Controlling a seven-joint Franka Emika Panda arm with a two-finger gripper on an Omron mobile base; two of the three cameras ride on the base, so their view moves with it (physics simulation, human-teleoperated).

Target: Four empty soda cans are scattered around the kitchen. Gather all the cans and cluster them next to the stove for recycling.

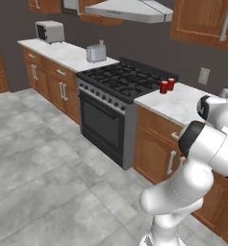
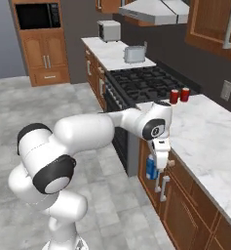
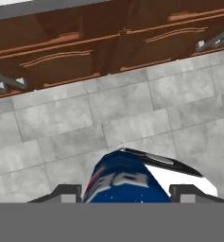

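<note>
Blue can [image 3: 127,182] sits clamped between the gripper [image 3: 124,193] fingers.

Two red cans [image 1: 167,85] — beside stove [image 1: 122,79]

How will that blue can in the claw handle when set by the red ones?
The blue can is a small drinks can: probably light, easily dented. Smooth and round, it may slip in the claw or roll if tipped.
</note>
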